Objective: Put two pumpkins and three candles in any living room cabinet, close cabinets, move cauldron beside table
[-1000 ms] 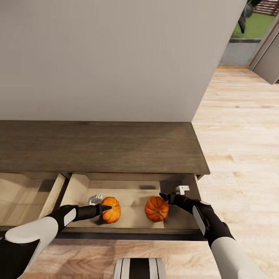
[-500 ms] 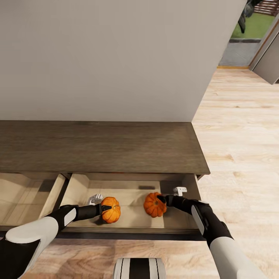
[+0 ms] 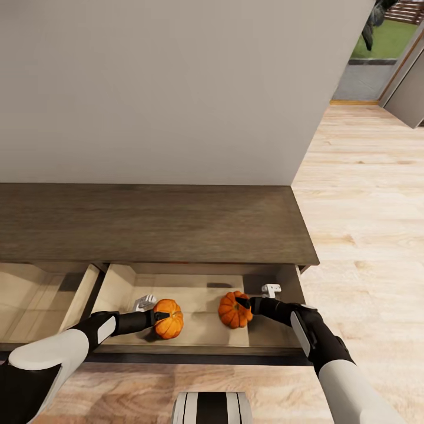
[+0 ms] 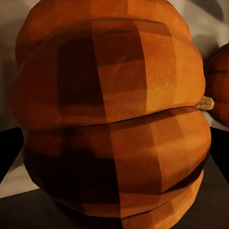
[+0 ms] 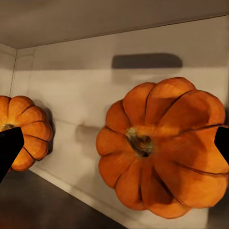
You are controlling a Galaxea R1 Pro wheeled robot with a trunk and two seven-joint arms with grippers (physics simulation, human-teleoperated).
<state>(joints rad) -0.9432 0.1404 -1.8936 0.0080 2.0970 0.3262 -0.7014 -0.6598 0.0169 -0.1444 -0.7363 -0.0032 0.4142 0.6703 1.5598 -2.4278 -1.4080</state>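
Note:
The low dark-brown cabinet (image 3: 153, 224) has its drawers pulled out. Two orange pumpkins lie in the right drawer (image 3: 200, 291). My left gripper (image 3: 158, 318) is open around the left pumpkin (image 3: 169, 319), which looms huge in the left wrist view (image 4: 114, 95) between the dark fingers. My right gripper (image 3: 241, 303) stands open at the top of the right pumpkin (image 3: 234, 311). That pumpkin (image 5: 162, 143) lies with its stem facing the right wrist camera, between the spread fingertips (image 5: 9, 148). The candles and the cauldron are out of view.
A second open drawer (image 3: 35, 300) lies to the left. A plain wall (image 3: 176, 88) rises behind the cabinet. Light wood floor (image 3: 365, 206) stretches to the right toward a doorway (image 3: 377, 53). Small white parts of my grippers show over the drawer.
My right gripper has moved left and a little toward the wall. The right pumpkin shifted the same way with it. The left arm and its pumpkin have stayed still.

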